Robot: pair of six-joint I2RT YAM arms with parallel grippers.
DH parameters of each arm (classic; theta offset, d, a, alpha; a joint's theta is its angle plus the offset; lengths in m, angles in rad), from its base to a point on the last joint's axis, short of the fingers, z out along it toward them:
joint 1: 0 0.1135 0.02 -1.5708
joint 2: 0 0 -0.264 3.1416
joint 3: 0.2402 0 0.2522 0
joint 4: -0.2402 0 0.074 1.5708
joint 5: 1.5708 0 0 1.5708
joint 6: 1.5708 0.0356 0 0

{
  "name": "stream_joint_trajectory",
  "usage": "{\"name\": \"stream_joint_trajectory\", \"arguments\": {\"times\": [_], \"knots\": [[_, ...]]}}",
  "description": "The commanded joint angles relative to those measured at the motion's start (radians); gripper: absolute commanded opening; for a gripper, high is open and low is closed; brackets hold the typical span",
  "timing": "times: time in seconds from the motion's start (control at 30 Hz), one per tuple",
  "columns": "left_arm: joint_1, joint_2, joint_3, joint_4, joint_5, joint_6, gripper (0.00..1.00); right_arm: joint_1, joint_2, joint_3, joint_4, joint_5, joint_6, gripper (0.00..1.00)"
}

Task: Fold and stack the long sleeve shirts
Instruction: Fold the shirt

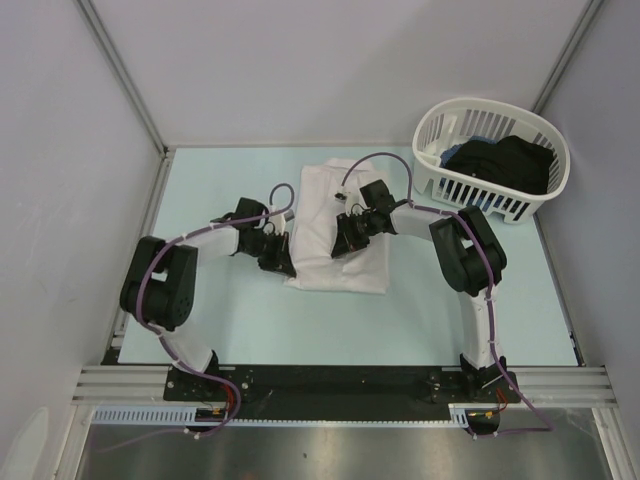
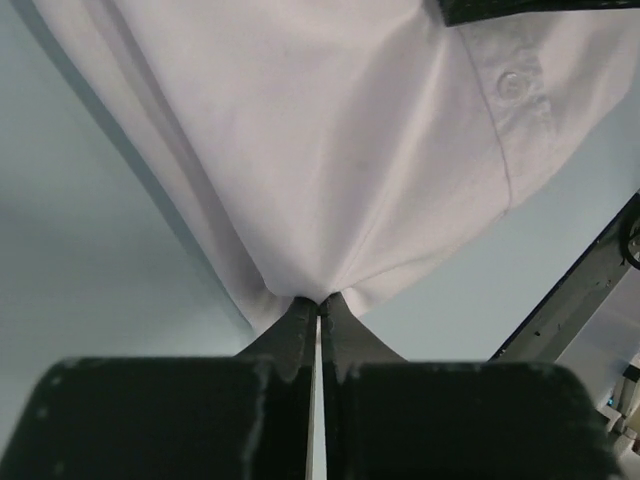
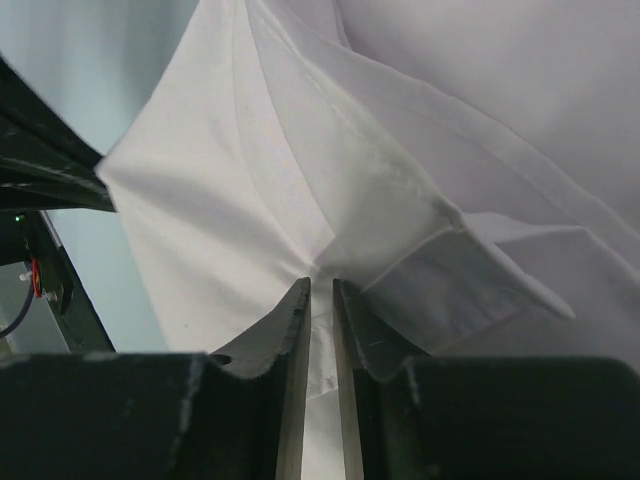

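Pale table (image 1: 250, 330): one white shirt (image 1: 325, 195), left claw (image 2: 318, 300), right claw (image 3: 320, 285) pinching.

A white plastic slatted basket (image 1: 497, 203) stands at the far right corner of the pale blue-green tabletop (image 1: 250, 330), holding a heap of black cloth (image 1: 508, 163). Plain grey wall panels (image 1: 330, 60) enclose the left, far and right sides.

White long sleeve shirt (image 1: 318, 215), apparently half-folded, lies on the table (image 1: 250, 330)
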Motion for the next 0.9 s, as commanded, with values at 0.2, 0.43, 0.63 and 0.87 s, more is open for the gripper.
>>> {"name": "stream_joint_trajectory", "arguments": {"times": [0.2,0.43,0.63,0.87], "knots": [[-0.026,-0.223,0.008,-0.111,-0.135,0.118,0.11,-0.022,0.011,0.000,0.005,0.063,-0.040,0.19],[-0.006,-0.146,0.000,-0.248,-0.280,0.189,0.28,-0.023,-0.003,0.012,0.008,0.043,-0.037,0.20],[0.060,-0.273,-0.009,-0.153,0.107,0.212,0.60,-0.043,-0.119,0.011,0.026,-0.086,0.049,0.37],[-0.041,-0.293,-0.059,0.064,0.340,-0.007,0.66,-0.105,-0.430,-0.244,0.080,-0.233,0.259,0.51]]}}
